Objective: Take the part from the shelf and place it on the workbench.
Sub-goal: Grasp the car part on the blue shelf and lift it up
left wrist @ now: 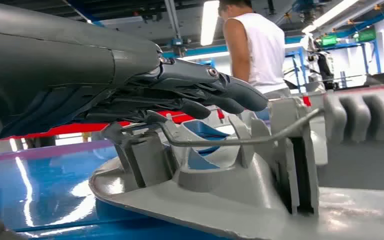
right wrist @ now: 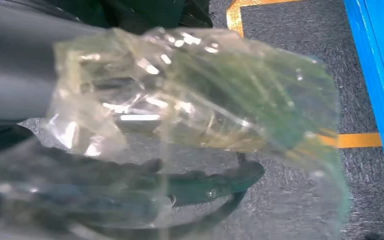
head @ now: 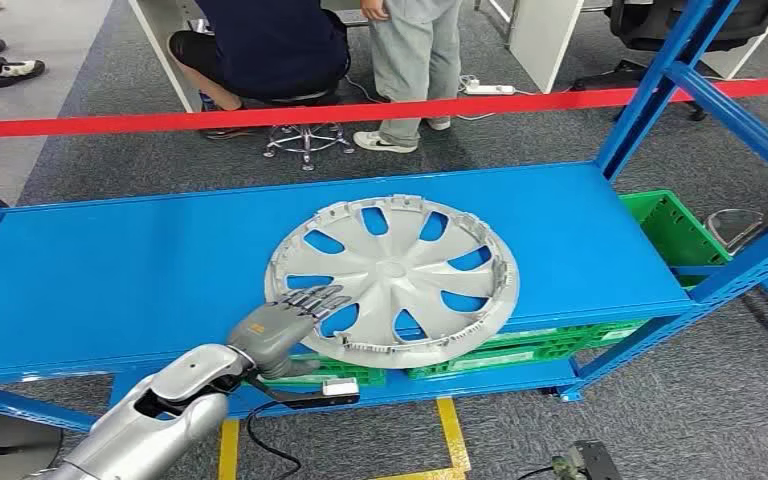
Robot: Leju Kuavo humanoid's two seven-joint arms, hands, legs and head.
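Grey hubcap (head: 392,276) (one), left hand (head: 286,320) touching rim.

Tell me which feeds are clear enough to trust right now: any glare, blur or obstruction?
Head view: sharp and evenly lit, wheel cover and left hand clear. Left wrist view: backlit by ceiling lights, glare streaks on the blue shelf. Right wrist view: crinkled clear film smears most of it.

three cameras: one high, two at the wrists

head view looks down on the blue shelf (head: 140,260); left wrist view skims it closely, sharing the wheel cover (head: 392,278); right wrist view faces floor.
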